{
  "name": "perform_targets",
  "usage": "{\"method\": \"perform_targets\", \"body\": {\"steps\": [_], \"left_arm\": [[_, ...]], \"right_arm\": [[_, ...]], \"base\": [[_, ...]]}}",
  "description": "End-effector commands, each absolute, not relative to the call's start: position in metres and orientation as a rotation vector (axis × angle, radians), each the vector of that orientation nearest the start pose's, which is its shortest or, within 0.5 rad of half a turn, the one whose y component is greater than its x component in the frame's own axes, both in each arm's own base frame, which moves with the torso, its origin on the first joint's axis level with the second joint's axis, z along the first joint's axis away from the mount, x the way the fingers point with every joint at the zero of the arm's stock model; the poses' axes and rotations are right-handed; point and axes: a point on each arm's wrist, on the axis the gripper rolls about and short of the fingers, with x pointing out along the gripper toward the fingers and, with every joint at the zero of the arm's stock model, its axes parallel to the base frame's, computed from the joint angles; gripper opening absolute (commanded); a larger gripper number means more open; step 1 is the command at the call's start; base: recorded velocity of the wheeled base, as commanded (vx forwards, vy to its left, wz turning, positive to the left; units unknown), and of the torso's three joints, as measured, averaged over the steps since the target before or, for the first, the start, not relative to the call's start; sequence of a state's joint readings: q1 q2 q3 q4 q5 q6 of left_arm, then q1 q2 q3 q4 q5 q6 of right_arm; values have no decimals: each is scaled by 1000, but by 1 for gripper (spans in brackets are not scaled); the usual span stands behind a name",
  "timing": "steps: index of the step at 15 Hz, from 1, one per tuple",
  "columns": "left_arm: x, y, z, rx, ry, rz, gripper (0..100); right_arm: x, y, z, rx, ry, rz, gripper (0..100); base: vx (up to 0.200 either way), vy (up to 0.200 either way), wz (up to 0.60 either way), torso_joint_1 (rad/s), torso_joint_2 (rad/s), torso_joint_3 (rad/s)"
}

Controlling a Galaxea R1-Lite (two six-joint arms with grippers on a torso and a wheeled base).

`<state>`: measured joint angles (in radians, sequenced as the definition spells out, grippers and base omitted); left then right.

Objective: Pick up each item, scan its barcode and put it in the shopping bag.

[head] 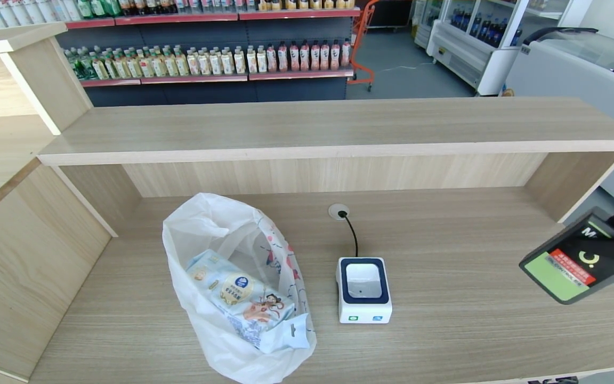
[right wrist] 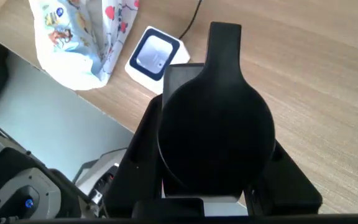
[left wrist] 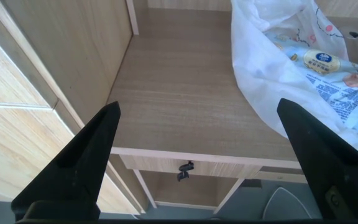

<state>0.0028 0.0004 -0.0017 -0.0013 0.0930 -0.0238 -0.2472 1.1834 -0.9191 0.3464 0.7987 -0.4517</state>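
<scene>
Dark box (head: 568,266): one, flat, with a green panel and a red label; held in the air over the right edge of the counter (head: 472,298), tilted, well right of the scanner (head: 364,290).
Right gripper (head: 611,240): clamped on the dark box, black fingers across its right part.
Left gripper (left wrist: 199,109): released, its two fingers (left wrist: 86,162) spread wide with nothing between them; above the near left corner of the counter, just left of the shopping bag (left wrist: 253,56).
Shopping bag: one, white plastic with a printed side, slumped open on the counter's left half, just left of the scanner but apart from it.
Pack (head: 237,298): one, pale blue, lying inside the bag.
Scanner: one, white with a dark blue frame, near the counter's middle; one black cable (head: 352,234) runs from its far side to a round grommet (head: 338,211).
Open room: bare wood between the scanner and the dark box, and a strip left of the bag.
Edges: side panel (head: 19,266) on the left, raised ledge (head: 339,128) along the far side, near edge open.
</scene>
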Motion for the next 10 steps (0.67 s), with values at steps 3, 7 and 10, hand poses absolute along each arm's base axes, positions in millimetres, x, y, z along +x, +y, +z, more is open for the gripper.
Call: {"method": "perform_targets", "body": {"steps": [3,7,10], "left_arm": [[-23,2,76,-25,-4,95,100],[-23,2,76,-25,-4,97,100],[-23,2,76,-25,-4,95,100]], "right_arm": [[157,-35,234,-102,498,647,0],[156,-35,239,-111,477,652,0],[159,-34,243,-113,458,666,0]], "base": [[0,0,0,0,0,0],[0,0,150,1,1,1],[0,0,600,4,2,2]]}}
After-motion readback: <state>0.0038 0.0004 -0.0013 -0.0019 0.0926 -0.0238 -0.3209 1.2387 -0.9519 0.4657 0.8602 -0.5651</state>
